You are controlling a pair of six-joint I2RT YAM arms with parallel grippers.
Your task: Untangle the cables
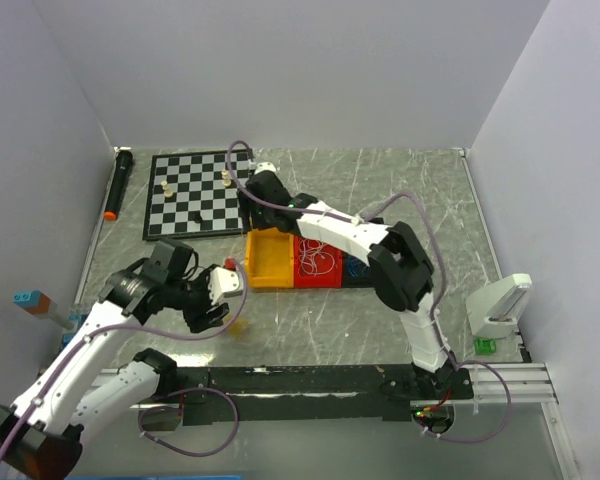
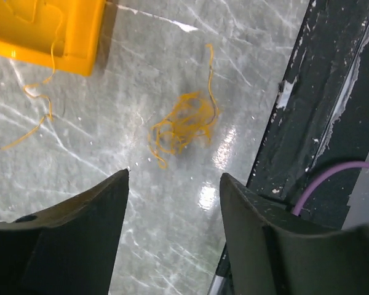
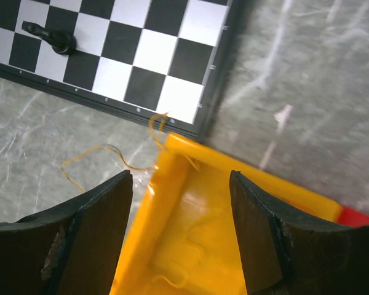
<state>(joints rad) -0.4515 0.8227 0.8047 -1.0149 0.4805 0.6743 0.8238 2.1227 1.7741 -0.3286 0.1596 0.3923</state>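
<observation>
Dark, blunt claw fingers fill the bottom of both wrist views, two to each claw. Your left claw stands apart with nothing between its fingers. It hangs over one yellow-tan tangle, hair-fine wire curled into a loose knot with a single tail. The tangle lies on the bare worktop, near a black rail. One more yellow strand trails off the yellow bin onto the worktop.

Your right claw is apart too and grips nothing. It hangs over the yellow bin's corner, which meets the edge of the chessboard. One thin yellow loop lies on the worktop just beside that corner; whether it is the same strand you cannot tell. Faint pale strands rest on the bin's floor.

From above you count three shallow plastic bins in a row: the yellow one, a red bin and a black bin. The black one is mostly hidden under the right arm, so its contents are unclear. A white cable curls in loops over the red bin.

You have one chessboard, carrying one black pawn and a few pale pieces. One black stick with an orange tip lies left of the board. The worktop is glossy grey with pale marble-like veins.
</observation>
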